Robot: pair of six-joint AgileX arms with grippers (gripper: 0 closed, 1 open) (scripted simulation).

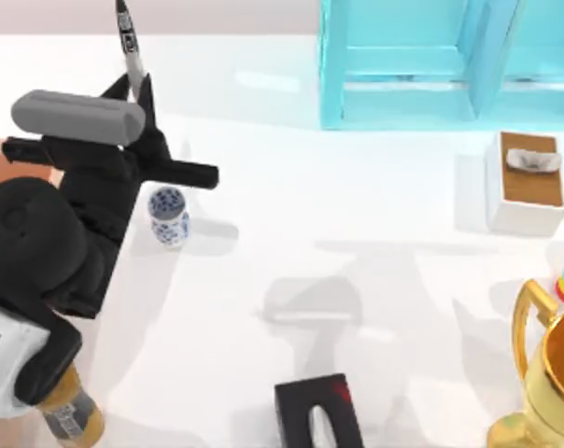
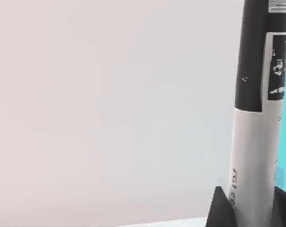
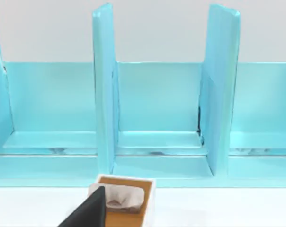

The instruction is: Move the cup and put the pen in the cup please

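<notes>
White surface [image 1: 357, 280] fills the top view, and at its left the left end effector [image 1: 137, 93] is raised, pinching the pen [image 1: 128, 42] by its lower end so the black barrel with its pale label band points up and away toward the far edge; the print on the band is too small to read. Just beside that arm, standing upright on the surface, is the cup [image 1: 168, 216], white with blue flowers, apart from the fingers. An amber bottle [image 1: 72, 417] with a label I cannot read stands at the near left corner, partly under the arm. At the far right sits a turquoise shelf unit [image 1: 431, 65], in front of it a white tissue box [image 1: 525, 182] with a brown top, and near the right edge a gold trophy [image 1: 548, 383]. A black block with a red mark [image 1: 317, 411] lies at the near edge, in the middle. From the left wrist view, the pen [image 2: 256, 118] stands clamped between two dark fingertips [image 2: 221, 210]; its band carries black markings that stay illegible. From the right wrist view, the shelf unit [image 3: 147, 109] and the tissue box [image 3: 126, 198] lie ahead, with one dark finger [image 3: 86, 213] of the right end effector at the edge; whether it is spread I cannot tell.
</notes>
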